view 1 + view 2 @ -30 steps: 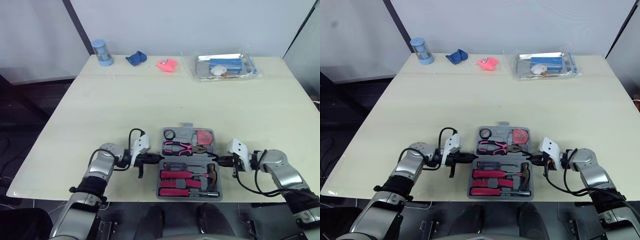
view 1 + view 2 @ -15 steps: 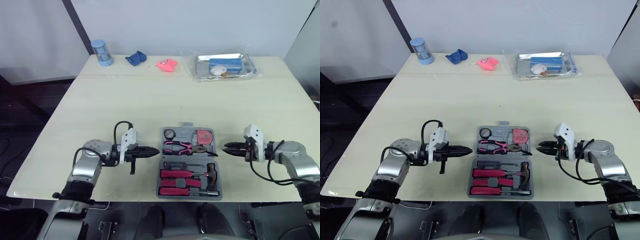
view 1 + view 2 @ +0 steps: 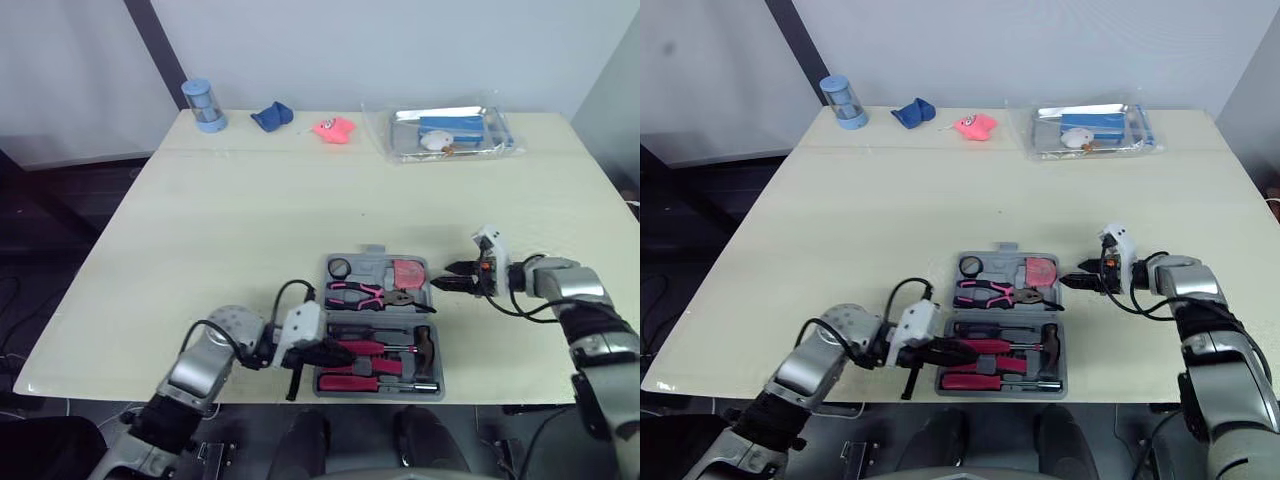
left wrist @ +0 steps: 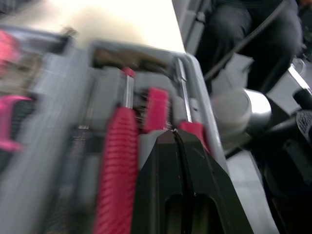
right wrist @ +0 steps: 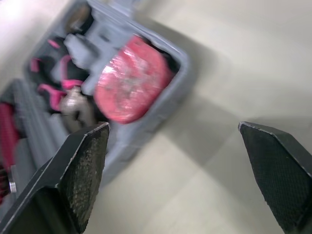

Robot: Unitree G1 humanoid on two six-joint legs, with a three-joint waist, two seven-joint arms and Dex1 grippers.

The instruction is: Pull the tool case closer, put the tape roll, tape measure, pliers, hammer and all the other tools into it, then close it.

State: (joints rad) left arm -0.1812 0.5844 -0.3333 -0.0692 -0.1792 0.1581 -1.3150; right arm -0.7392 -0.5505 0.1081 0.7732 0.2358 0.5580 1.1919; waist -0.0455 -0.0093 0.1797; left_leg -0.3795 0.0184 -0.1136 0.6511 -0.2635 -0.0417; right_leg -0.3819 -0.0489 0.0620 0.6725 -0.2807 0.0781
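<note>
Now left gripper (image 3: 338, 352) has slid onto the tool case (image 3: 376, 254), low in frame, shut, empty; right gripper (image 3: 448, 283) beside it, wide open.

Pale counter (image 3: 250, 220) carries an open grey tool case (image 3: 375, 251) near its front edge. Along the far edge: blue cylinder (image 3: 204, 105), blue object (image 3: 271, 117), pink object (image 3: 335, 128), clear packet (image 3: 445, 132).

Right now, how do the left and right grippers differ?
The left gripper has its jaws shut; the right gripper has them wide open. The left is over the near half of the tool case, by the red handles; the right sits beside its far right corner. Both hold nothing.
</note>
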